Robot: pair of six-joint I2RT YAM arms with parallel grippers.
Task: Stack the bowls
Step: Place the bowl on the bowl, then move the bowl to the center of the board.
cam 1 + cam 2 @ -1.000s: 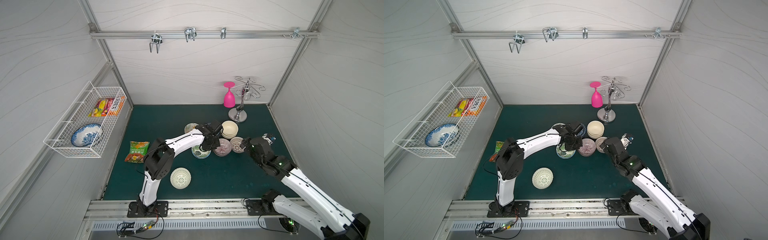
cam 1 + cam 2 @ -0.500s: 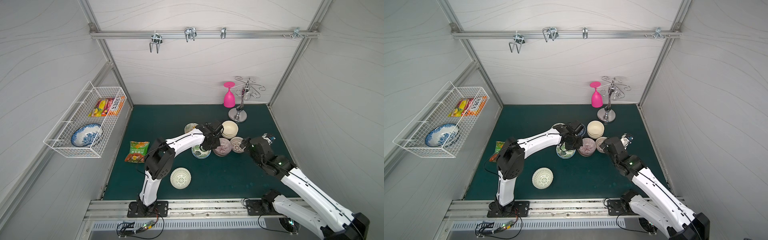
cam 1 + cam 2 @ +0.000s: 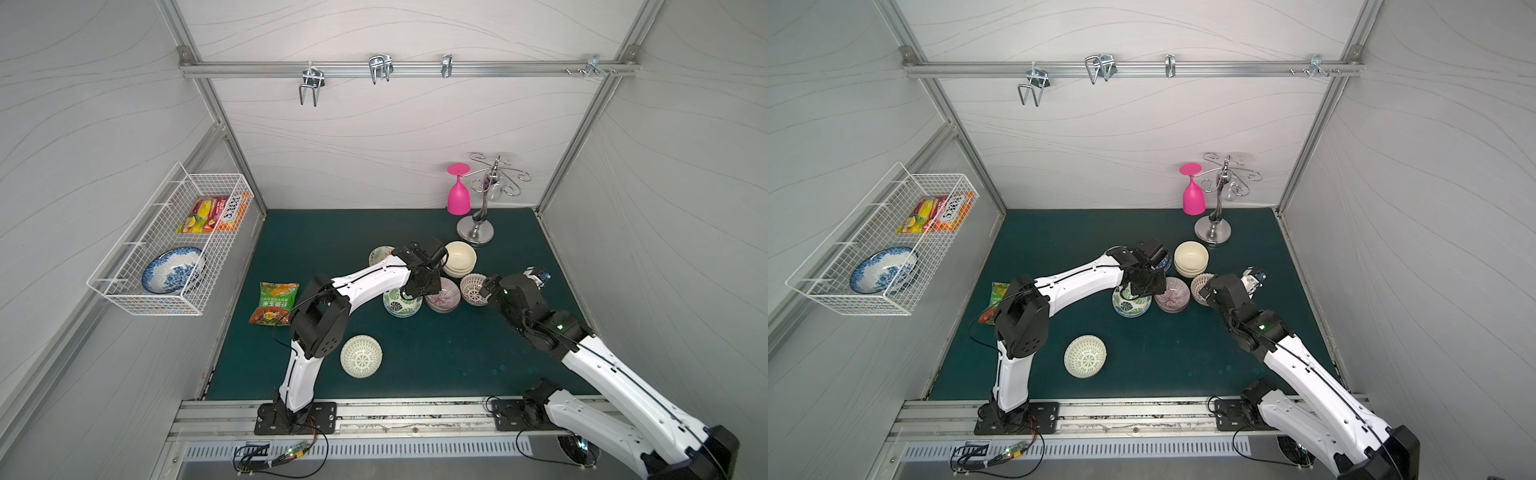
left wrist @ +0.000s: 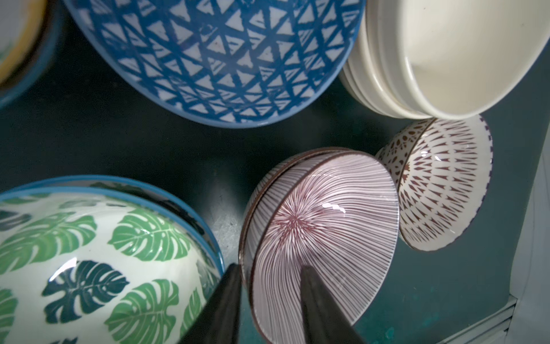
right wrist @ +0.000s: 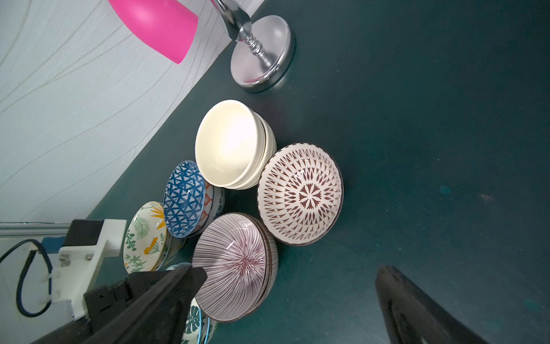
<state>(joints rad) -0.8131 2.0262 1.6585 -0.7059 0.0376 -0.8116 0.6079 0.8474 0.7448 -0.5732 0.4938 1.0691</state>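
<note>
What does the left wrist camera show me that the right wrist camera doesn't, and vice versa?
Left wrist only: the left gripper, jaws apart astride the rim of the pink-striped bowl. Right wrist only: the open right gripper, pink glass, metal stand base. Both: that striped bowl, cream bowls, blue-triangle bowl, brown-patterned bowl, green-leaf bowl.

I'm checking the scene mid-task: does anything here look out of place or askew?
One lattice-patterned bowl sits alone near the front of the mat, well apart from the rest. A snack packet lies on the mat too. The brown-patterned bowl seems to lean against the cream stack.
</note>
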